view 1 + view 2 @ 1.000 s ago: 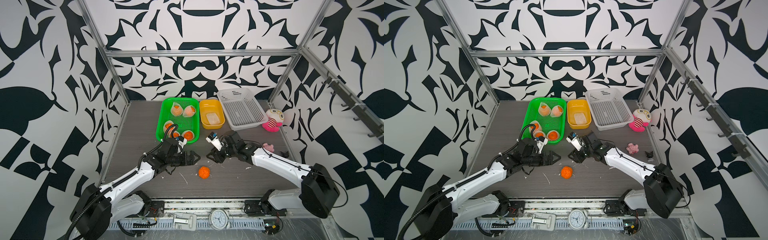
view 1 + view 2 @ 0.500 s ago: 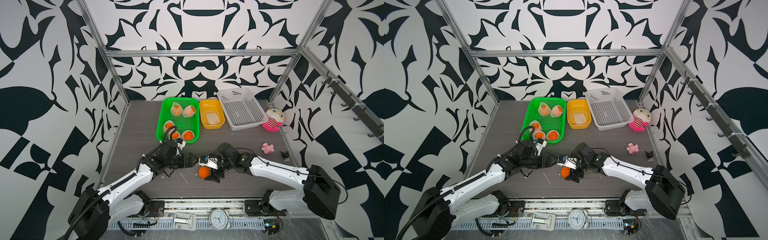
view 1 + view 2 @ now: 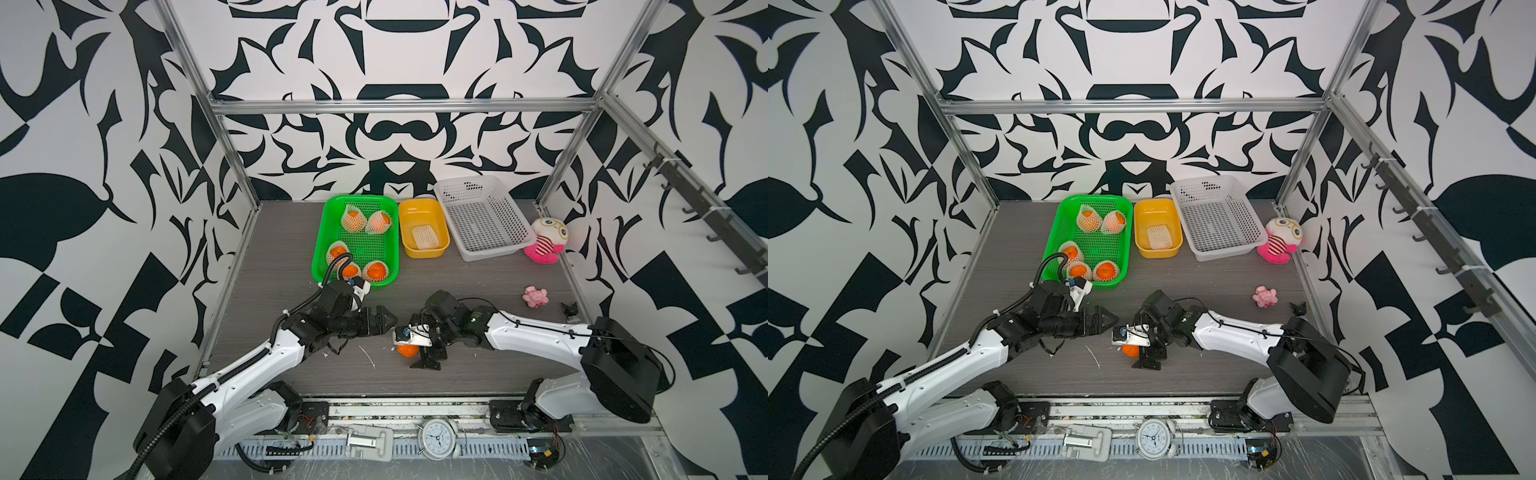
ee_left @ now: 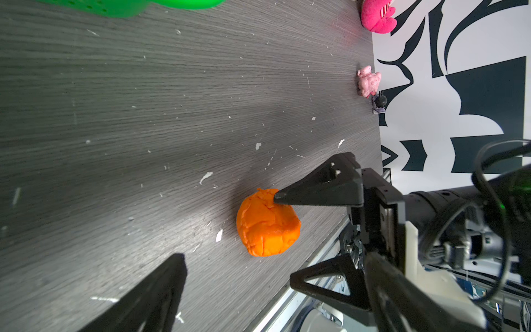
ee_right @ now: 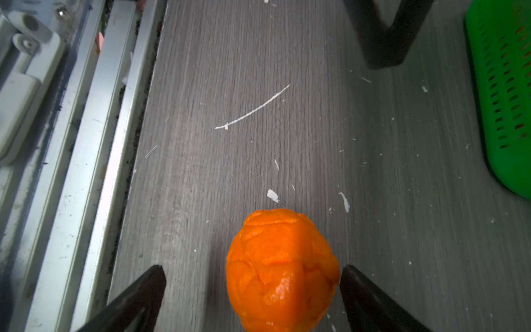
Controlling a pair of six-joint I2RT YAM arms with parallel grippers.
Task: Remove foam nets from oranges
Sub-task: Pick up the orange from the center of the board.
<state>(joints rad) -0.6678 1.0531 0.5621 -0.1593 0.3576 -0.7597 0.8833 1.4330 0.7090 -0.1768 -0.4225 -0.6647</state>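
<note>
Your right claw (image 5: 253,270) stands released, its jaws set wide to either side of the bare orange (image 4: 267,224) on the desk (image 4: 143,115). It looks lined up to lift the fruit away, since a foam net (image 3: 424,237) already lies flat in the yellow tub (image 3: 424,252). Your left claw (image 3: 385,322) hangs just beside, also released and holding nothing, while five netted oranges (image 3: 376,272) wait in the green basket (image 3: 370,247). From above, the wrist camera (image 3: 409,334) covers most of the bare orange, and you cannot tell whether either jaw touches it.
</note>
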